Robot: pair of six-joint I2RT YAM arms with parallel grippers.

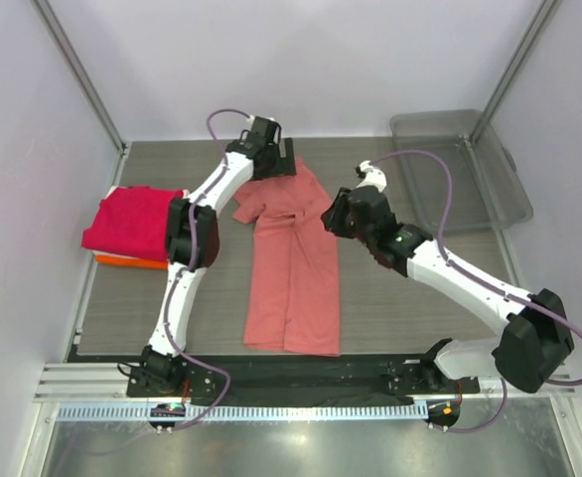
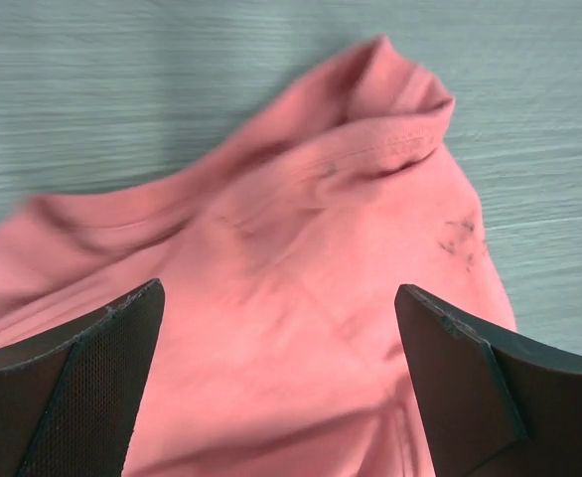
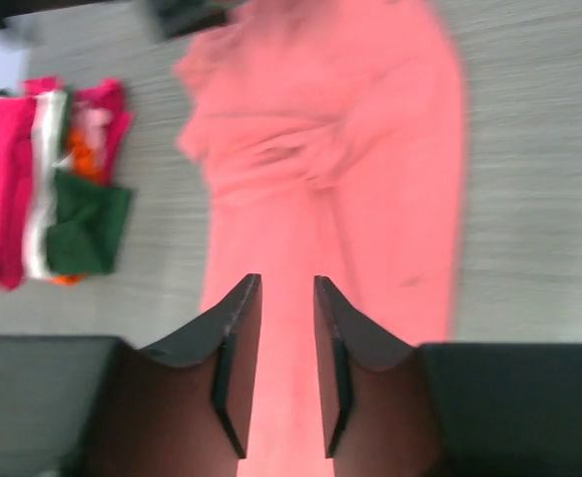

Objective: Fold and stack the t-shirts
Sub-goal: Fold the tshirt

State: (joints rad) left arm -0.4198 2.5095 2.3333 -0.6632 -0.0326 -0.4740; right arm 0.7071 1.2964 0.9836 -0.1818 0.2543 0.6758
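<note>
Hovering spread left hand over coral shirt collar to grab for folding, right hand barely spread, empty.

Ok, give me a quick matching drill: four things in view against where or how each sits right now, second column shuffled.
1 coral t-shirt
2 magenta t-shirt
3 clear bin
4 left gripper

A far right corner
B open, over pink cloth
C spread out lengthwise, centre
D folded, at the left edge

Pairs: 1-C, 2-D, 3-A, 4-B
</note>
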